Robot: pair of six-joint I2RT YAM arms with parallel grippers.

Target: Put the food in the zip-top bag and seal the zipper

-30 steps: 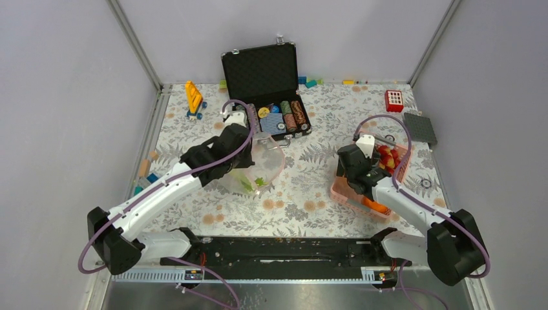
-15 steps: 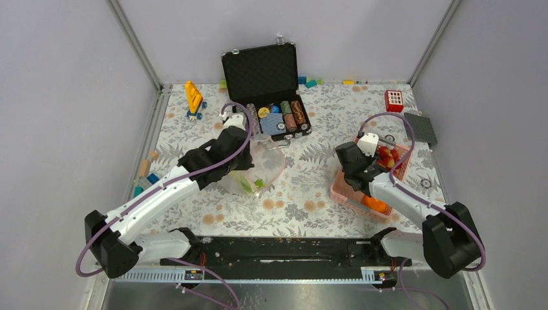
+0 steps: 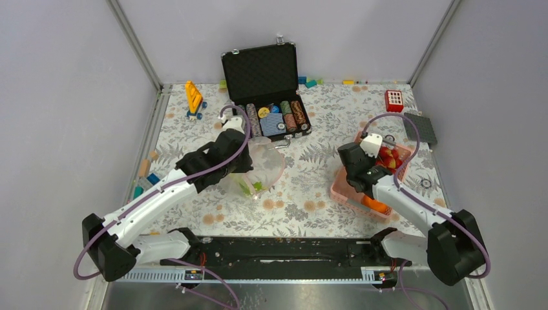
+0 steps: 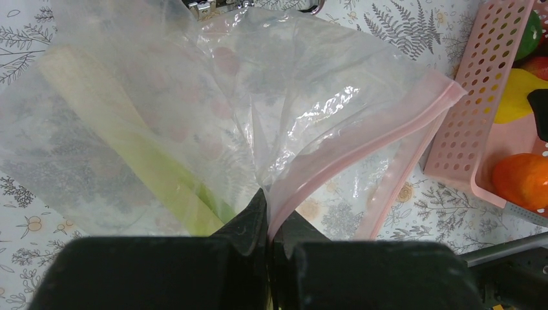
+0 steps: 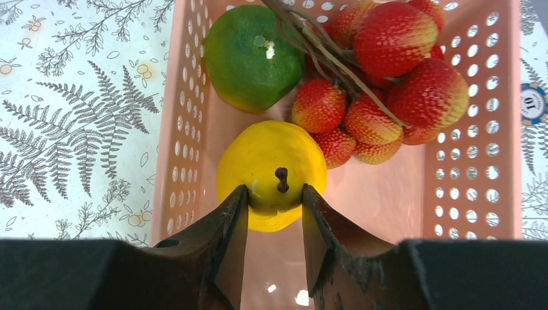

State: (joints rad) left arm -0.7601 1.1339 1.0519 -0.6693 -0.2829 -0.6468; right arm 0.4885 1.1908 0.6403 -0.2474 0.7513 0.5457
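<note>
Pink-edged plastic is the story from the top external camera: the zip-top bag [image 3: 263,169] sits left of centre on the floral tablecloth [image 3: 310,194], bunched up at the left gripper [image 3: 249,163], with the open poker chip case [image 3: 266,87] just behind. Over on the right, the right gripper [image 3: 369,169] points down into the pink basket [image 3: 341,191]. On to the left wrist camera, and the left gripper [image 4: 266,216] has its fingers pressed together on the clear film of the zip-top bag [image 4: 271,84], right by the zipper [image 4: 371,137], which curves away unsealed. The celery stalk [image 4: 145,152] lies inside the bag, and the basket wall [image 4: 481,116] stands just beside the bag's mouth with the lemon [image 4: 510,97] and orange [image 4: 525,181] in it. Right wrist camera now: the right gripper [image 5: 274,201] has its fingers closed on the near end of the lemon [image 5: 271,161] on the basket floor [image 5: 400,194], gripping it. Green round fruit [image 5: 252,55] and the red cluster [image 5: 388,84] lie just beyond, touching the lemon.
</note>
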